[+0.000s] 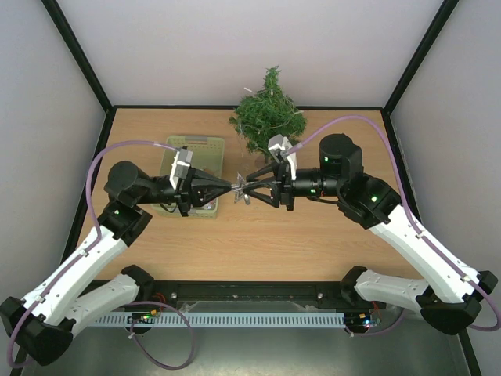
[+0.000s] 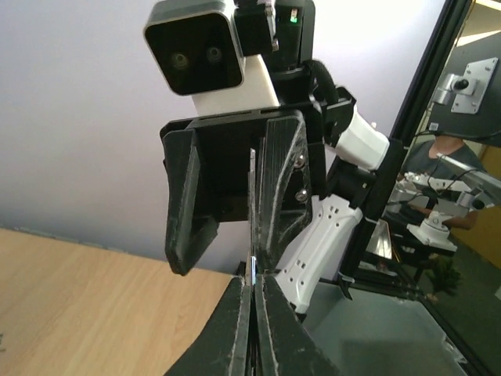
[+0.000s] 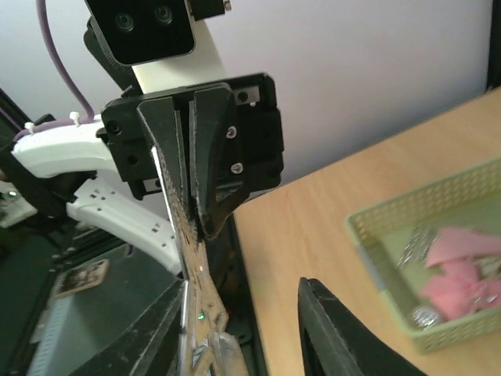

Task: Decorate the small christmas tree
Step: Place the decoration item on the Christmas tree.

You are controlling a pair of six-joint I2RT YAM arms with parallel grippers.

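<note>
The small christmas tree (image 1: pixel 268 117) stands at the back of the table, bushy and dark green. My left gripper (image 1: pixel 233 188) is shut on a flat silver glitter ornament (image 1: pixel 244 193) and holds it above the table in front of the tree. My right gripper (image 1: pixel 257 186) faces it, open, with its fingers on either side of the ornament. In the left wrist view my left gripper (image 2: pixel 253 280) pinches the ornament (image 2: pixel 254 262) edge-on. In the right wrist view the ornament (image 3: pixel 190 258) lies along the left finger of my right gripper (image 3: pixel 243 286); the other finger stands well apart.
A pale green plastic basket (image 1: pixel 205 146) sits under my left arm, left of the tree. In the right wrist view the basket (image 3: pixel 376 243) holds pink pieces (image 3: pixel 462 266) and silver ornaments (image 3: pixel 415 244). Black frame posts stand at the table's back corners.
</note>
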